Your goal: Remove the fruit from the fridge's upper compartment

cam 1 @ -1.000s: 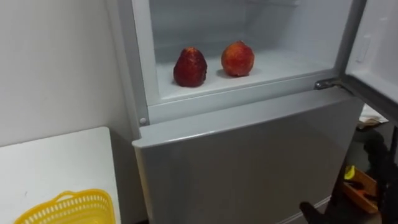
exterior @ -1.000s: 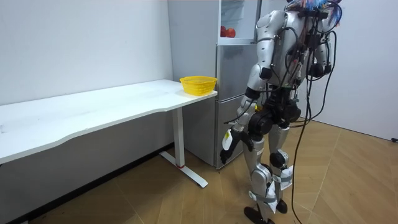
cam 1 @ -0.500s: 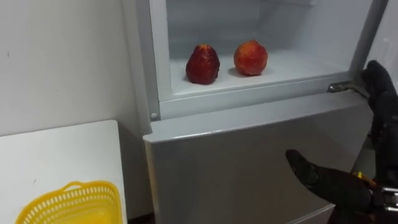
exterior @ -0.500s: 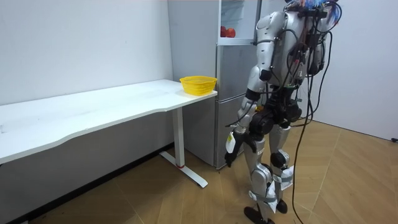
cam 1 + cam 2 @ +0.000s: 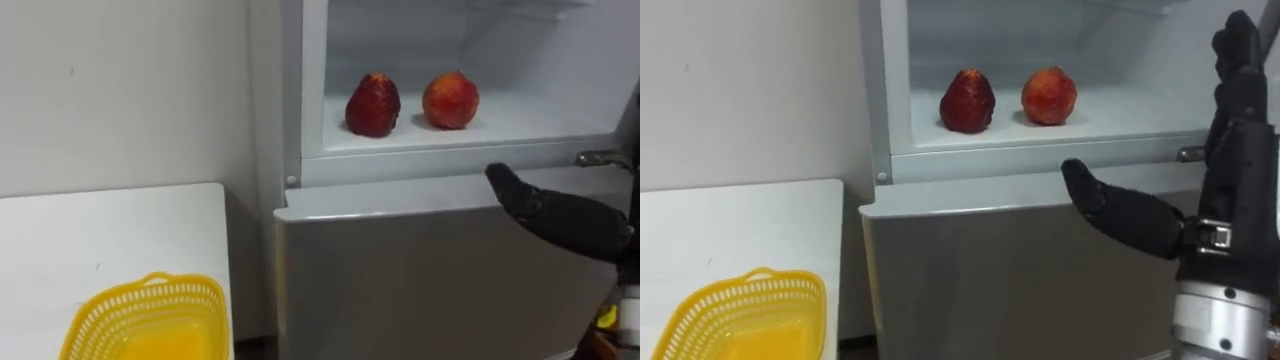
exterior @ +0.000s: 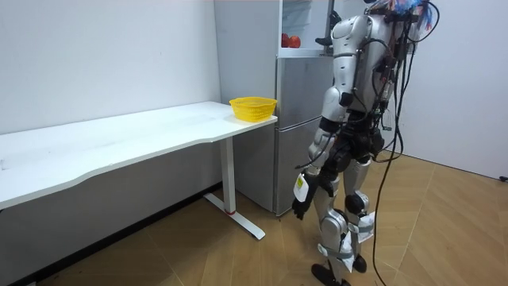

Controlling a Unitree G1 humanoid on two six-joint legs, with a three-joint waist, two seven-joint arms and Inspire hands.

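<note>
Robot stands facing the fridge [image 6: 295, 111], just past the end of the white table [image 5: 740, 220] on the room view's right. Upper compartment [image 5: 1120, 112] is open. Two targets sit on its floor near the front edge: dark red fruit [image 5: 967, 101] on the left, orange-red fruit [image 5: 1048, 96] just beside it on the right, with a small gap between them. Right hand [image 5: 1235, 170] is raised in front of the fridge, right of both fruits. Its fingers are straight and pointing up, and the thumb sticks out left across the top of the lower door [image 5: 1020, 280]. It grips nothing and touches neither fruit. Left hand [image 6: 298, 208] hangs by the thigh in the room view; can't tell its finger state. Yellow basket [image 5: 740, 310] sits on the table corner nearest the fridge.
</note>
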